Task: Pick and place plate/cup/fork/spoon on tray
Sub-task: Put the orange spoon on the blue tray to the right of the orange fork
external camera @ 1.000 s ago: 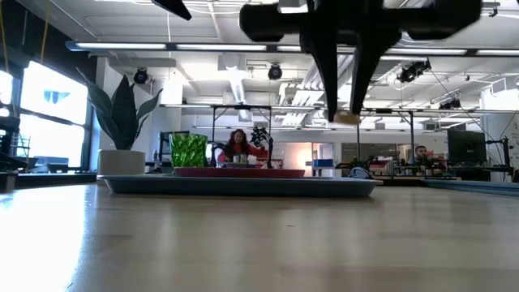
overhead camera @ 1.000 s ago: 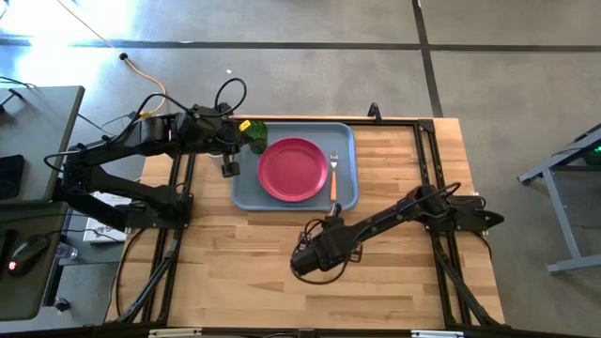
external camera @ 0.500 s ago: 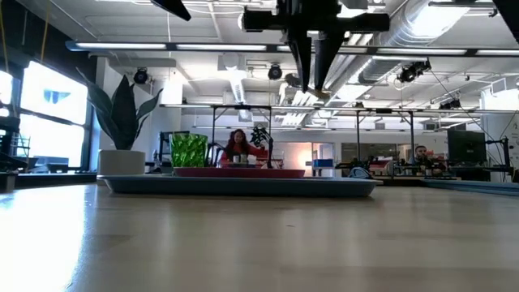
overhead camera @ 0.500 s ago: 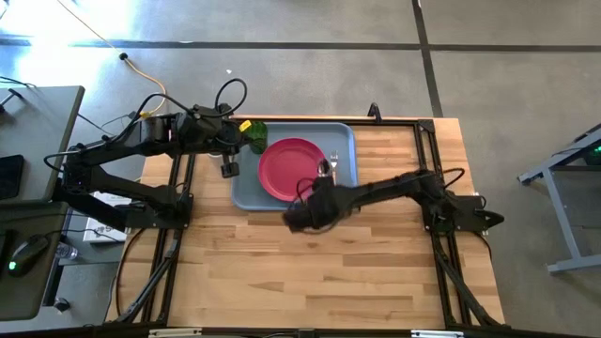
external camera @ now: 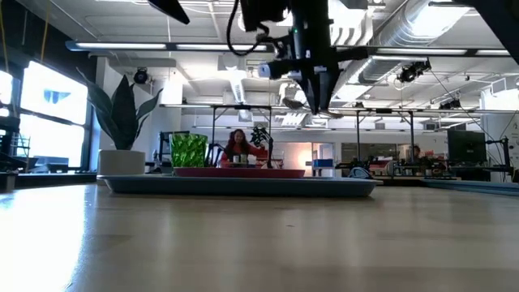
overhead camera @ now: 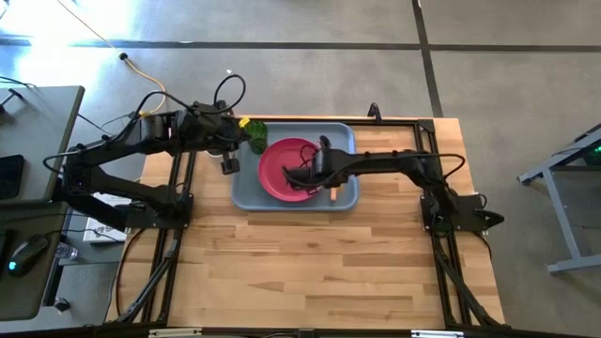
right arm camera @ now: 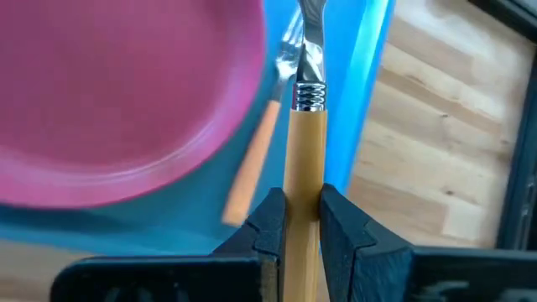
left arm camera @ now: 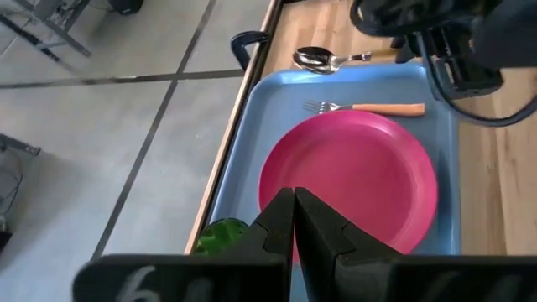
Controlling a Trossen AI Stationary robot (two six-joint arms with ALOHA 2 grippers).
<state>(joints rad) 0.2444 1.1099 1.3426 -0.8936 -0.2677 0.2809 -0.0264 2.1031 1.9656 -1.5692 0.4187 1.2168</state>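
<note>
The blue-grey tray (overhead camera: 246, 192) lies at the table's far middle. The pink plate (overhead camera: 282, 164) lies flat on it. The green cup (overhead camera: 255, 139) stands in its far left corner. The fork (left arm camera: 369, 107) lies on the tray floor to the right of the plate. My right gripper (right arm camera: 304, 210) is shut on the spoon (left arm camera: 317, 57) above the tray's right part, over the fork. My left gripper (left arm camera: 294, 201) is shut and empty, above the tray's left rim beside the cup. My right gripper pinches the spoon's orange handle (right arm camera: 304, 180) between its two fingers. The handle lies across the fingers, and its free end runs on past them. The fingers slant down toward the table's far edge. The spoon is lifted clear, bowl (left arm camera: 312, 57) foremost.
Black frame rails (overhead camera: 424, 150) run along the table's left and right sides. Bare wood (overhead camera: 310, 272) fills the near half. In the low view a plant in a white pot (external camera: 122, 158) and a seated person (external camera: 238, 146) show in the room beyond.
My right gripper has gone from the table's near middle toward the far edge, carrying the spoon over the tray's right part, and has turned so that the spoon points toward the far edge. It stays shut on the handle.
</note>
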